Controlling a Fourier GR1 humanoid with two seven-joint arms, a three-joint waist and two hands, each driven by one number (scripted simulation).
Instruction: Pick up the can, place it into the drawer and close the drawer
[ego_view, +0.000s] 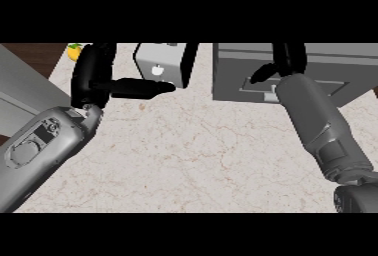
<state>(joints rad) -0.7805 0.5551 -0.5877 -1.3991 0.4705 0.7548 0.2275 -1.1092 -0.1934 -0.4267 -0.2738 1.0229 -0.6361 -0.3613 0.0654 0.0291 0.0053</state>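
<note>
Right hand (284, 62) at drawer (291, 75) front — grasp unclear, contents hidden; left hand (100, 70) upright, fingers straight.

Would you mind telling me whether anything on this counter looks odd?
No can shows. A yellow fruit sits cut off at the far left edge. The grey drawer unit looks shut, the right hand against it.

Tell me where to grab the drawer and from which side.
Grip the drawer by the handle on its front panel, coming from the front with the right robot hand, which is already over it. The front faces the robot, and the forearm hides most of the handle.
</note>
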